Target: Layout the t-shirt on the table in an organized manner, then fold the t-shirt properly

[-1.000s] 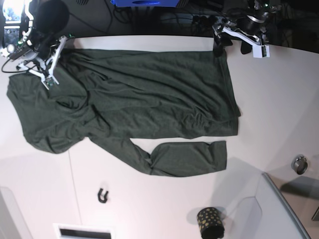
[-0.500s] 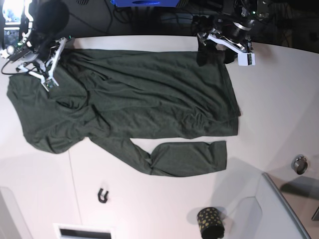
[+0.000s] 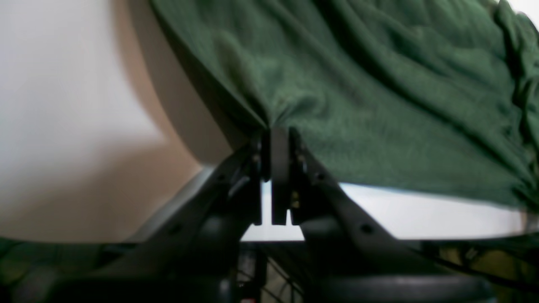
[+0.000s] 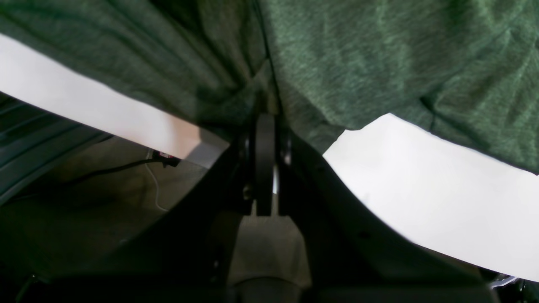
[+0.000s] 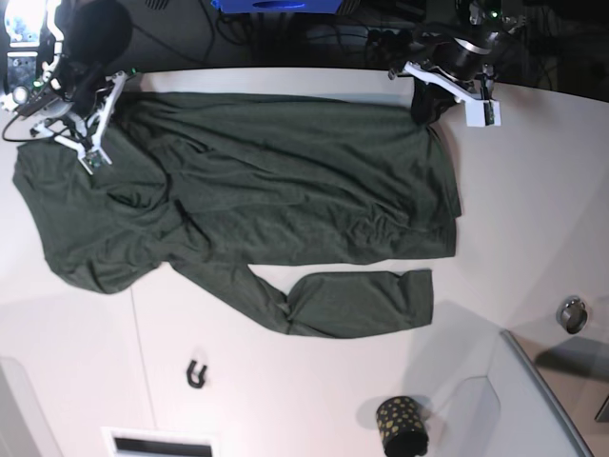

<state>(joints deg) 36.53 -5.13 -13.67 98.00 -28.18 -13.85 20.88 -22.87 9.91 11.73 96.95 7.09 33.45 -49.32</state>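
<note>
The dark green t-shirt point(image 5: 266, 190) lies spread and wrinkled on the white table point(image 5: 314, 390), with one sleeve trailing toward the near side. My left gripper point(image 5: 425, 107) is at the shirt's far right corner, shut on the cloth. In the left wrist view its tips point(image 3: 276, 132) pinch the t-shirt's point(image 3: 379, 84) edge, which rises slightly off the table point(image 3: 63, 84). My right gripper point(image 5: 88, 143) is at the far left, shut on a bunched part of the shirt. The right wrist view shows the right gripper point(image 4: 265, 120) buried in t-shirt point(image 4: 379, 54) folds above the table point(image 4: 421, 189).
A black gold-dotted cup point(image 5: 402, 426) stands near the front edge, beside a grey raised panel point(image 5: 533, 400). A small black hook point(image 5: 197, 373), a metal ring point(image 5: 572, 313) and a white slotted plate point(image 5: 157, 443) lie on the table. Cables run beyond the far edge.
My left gripper swung in over the shirt's far right corner and closed on it; that corner now sits pinched together. The right arm has not moved.
</note>
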